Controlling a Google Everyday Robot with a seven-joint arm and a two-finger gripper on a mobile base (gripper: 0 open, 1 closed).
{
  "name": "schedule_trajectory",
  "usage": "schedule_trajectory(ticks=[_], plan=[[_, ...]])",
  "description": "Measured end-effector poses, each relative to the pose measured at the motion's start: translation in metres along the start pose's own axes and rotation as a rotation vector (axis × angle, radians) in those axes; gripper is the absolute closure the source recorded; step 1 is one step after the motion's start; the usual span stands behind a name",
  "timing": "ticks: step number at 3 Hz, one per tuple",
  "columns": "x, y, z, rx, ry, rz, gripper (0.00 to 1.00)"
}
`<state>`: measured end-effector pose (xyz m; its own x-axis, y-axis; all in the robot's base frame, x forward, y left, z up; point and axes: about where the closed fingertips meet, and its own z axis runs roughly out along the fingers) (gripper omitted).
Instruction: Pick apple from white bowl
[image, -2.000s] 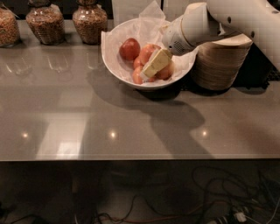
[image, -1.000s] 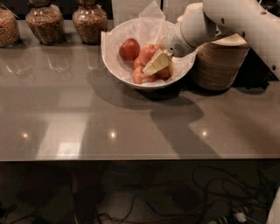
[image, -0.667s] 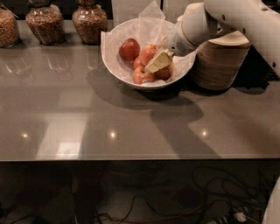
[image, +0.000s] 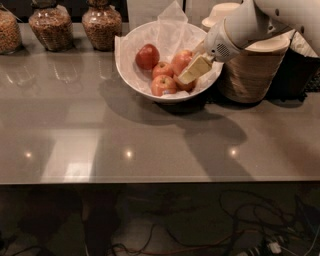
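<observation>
arm: slanting down | end effector: on apples in white bowl (grip: cannot tell)

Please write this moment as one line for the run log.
task: pick apple | gripper: over white bowl, tip at right-hand apples | lifted: none yet

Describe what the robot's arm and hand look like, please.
The arm is a smooth, rounded, glossy white shell, with a patch of small dark holes near the wrist. The hand, over the right side of the white bowl, is a flat, cream-yellow wedge. No cables or markings show on it.
</observation>
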<state>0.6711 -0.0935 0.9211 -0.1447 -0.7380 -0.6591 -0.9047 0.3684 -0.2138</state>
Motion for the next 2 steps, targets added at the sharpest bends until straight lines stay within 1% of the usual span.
schedule_trajectory(ticks=[1, 2], plan=[[0.002, 0.015, -0.036, 0.015, -0.042, -0.029, 1.0], [0.007, 0.048, -0.085, -0.001, -0.085, -0.094, 1.0]])
